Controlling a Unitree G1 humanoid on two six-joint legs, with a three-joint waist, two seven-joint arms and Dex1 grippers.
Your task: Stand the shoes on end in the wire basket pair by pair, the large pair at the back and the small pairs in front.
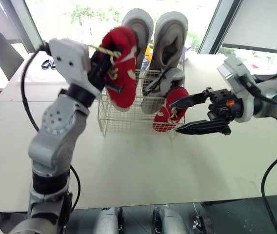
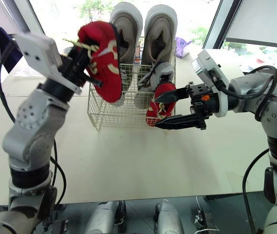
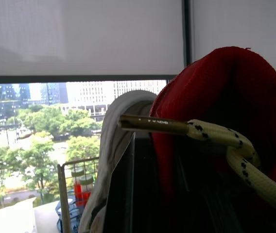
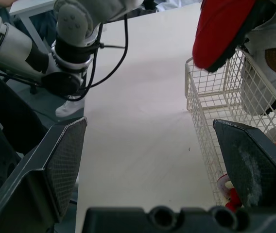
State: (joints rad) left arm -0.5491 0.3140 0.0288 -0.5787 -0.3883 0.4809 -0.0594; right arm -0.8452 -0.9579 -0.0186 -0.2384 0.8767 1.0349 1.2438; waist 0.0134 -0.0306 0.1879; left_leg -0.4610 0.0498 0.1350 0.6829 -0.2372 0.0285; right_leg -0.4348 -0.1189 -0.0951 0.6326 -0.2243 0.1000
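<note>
Aloft, red shoe [image 1: 121,73] clamped in left gripper [image 1: 101,67]

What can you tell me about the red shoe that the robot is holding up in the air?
The red shoe is small, with a knitted-looking red upper, white trim, a dark sole and cream laces flecked with black. The left gripper grips it near the laces and holds it in the air, roughly on end, toe down, over the front left part of the wire basket. Nothing else clearly touches it.
</note>
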